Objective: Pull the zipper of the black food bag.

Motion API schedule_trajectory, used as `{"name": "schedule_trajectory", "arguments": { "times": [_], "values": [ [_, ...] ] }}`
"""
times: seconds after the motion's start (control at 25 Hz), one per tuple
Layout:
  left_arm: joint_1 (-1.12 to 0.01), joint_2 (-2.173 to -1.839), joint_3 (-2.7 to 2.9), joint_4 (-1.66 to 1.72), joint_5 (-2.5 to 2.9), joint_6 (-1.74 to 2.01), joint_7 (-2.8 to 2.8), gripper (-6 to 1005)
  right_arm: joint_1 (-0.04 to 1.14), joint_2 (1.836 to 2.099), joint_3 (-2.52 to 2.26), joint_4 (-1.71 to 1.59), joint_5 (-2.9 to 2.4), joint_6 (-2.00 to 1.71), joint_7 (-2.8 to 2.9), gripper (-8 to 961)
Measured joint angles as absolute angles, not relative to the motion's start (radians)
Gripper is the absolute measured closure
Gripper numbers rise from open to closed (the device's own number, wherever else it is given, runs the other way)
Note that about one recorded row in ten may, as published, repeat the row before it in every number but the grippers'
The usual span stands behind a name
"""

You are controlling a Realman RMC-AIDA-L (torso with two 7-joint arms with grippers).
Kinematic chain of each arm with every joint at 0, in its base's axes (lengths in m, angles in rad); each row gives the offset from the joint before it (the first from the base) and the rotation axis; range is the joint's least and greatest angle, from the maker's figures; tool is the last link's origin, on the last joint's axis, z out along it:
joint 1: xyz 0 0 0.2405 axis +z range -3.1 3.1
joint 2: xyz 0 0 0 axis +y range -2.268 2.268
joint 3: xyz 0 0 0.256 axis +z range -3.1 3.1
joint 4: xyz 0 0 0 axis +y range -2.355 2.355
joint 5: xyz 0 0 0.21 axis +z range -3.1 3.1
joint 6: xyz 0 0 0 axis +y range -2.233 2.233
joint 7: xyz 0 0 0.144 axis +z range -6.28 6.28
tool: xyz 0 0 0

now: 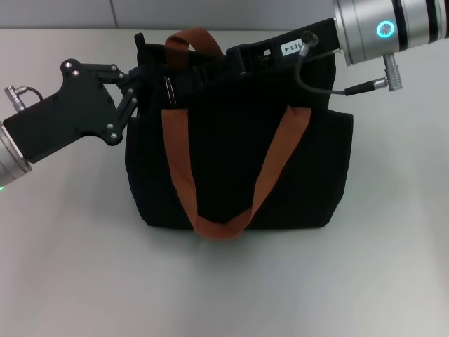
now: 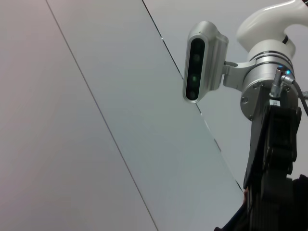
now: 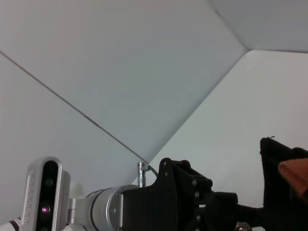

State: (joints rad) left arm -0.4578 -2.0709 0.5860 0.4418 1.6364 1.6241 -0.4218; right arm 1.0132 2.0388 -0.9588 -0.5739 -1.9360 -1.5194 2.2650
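Note:
The black food bag [image 1: 238, 161] stands upright mid-table, one rust-orange handle [image 1: 217, 226] hanging down the front, the other looped up at the top edge. The silver zipper pull [image 1: 170, 90] hangs near the top left of the bag. My left gripper [image 1: 135, 83] comes in from the left, its fingers drawn together on the bag's top left corner. My right gripper [image 1: 181, 70] reaches from the upper right along the bag's top edge and ends just above the pull, dark against the fabric. In the right wrist view the bag's corner [image 3: 279, 159] and the left gripper's body [image 3: 187, 197] show.
The bag stands on a pale grey table [image 1: 70, 267], with bare surface in front and to both sides. A pale wall [image 1: 70, 14] runs behind. The right arm's wrist camera [image 2: 202, 62] and gripper body [image 2: 274, 159] fill part of the left wrist view.

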Motion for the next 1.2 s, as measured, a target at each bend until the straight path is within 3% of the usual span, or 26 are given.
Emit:
{"name": "schedule_trajectory", "arguments": {
  "times": [1.2],
  "values": [
    [-0.485, -2.070, 0.578, 0.442, 1.622, 1.646, -0.430, 970, 1.021, 2.063, -1.026, -0.602, -1.929, -1.456, 2.257, 573]
  ]
}}
